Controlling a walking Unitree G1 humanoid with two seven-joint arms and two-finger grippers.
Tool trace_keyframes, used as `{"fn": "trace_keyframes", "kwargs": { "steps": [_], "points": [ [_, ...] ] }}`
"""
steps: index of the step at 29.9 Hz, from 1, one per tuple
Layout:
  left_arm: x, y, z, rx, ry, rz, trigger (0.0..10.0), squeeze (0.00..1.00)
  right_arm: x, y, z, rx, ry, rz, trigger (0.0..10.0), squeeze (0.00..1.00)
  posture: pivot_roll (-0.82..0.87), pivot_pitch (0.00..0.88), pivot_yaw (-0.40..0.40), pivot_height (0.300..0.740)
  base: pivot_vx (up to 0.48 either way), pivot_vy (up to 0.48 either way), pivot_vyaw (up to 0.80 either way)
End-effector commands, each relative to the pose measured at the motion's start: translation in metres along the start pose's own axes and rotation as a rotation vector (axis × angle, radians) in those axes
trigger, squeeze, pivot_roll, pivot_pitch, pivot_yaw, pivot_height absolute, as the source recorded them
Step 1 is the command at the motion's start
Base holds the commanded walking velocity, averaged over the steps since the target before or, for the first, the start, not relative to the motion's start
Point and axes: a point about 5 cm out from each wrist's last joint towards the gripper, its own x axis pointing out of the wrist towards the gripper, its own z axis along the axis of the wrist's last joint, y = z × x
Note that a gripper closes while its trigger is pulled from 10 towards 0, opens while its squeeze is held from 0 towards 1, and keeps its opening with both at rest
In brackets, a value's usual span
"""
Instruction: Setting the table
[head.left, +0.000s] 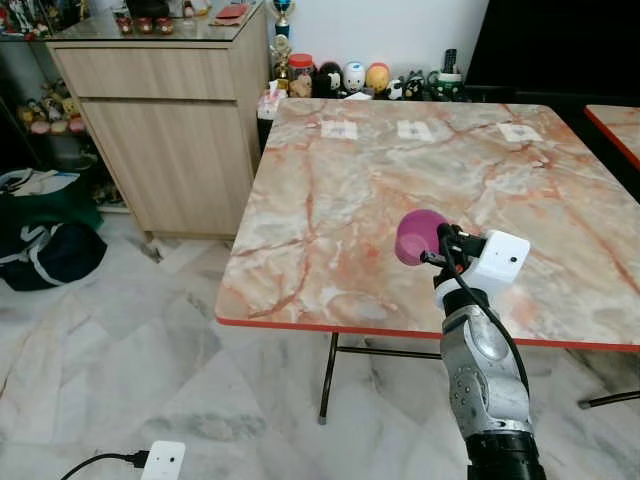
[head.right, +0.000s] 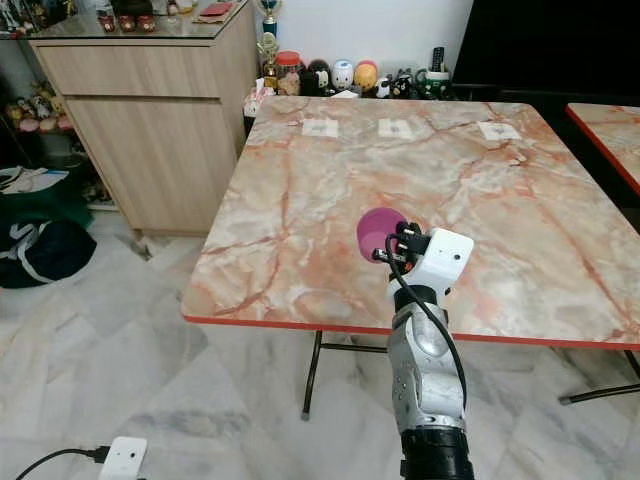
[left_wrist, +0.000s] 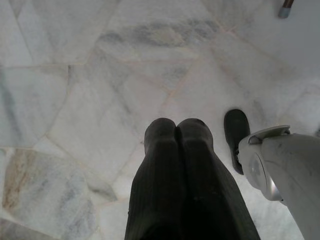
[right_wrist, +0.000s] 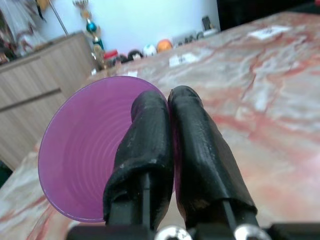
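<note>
You have one purple cup, three white paper squares on one marble table, one wooden cabinet.

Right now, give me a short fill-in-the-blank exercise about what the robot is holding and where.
1. The right gripper is shut on a cup coloured ____.
2. The cup is held above the ____ table.
3. The left gripper points down at the ____.
4. Beside the table stands a wooden ____.

Missing words: purple; marble; floor; cabinet

Purple cup; pink-orange veined marble table, red edge; black tool fingers.
</note>
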Motion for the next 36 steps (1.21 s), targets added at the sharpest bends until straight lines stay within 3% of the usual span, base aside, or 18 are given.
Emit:
{"fn": "trace_keyframes", "kwargs": {
  "steps": [1,36],
  "points": [
    [-0.001,-0.005,-0.006,0.006,0.03,-0.012,10.0,0.0,0.002,-0.002,0.004,-0.005,-0.025,-0.008,10.0,0.0,0.04,0.013,-0.015,0.74,0.0,-0.48,0.0],
    [-0.001,-0.006,-0.008,0.032,0.035,-0.029,10.0,0.0,0.007,-0.015,0.009,-0.05,-0.082,-0.052,10.0,0.0,0.01,0.0,-0.004,0.74,0.0,-0.472,0.0]
  ]
}}
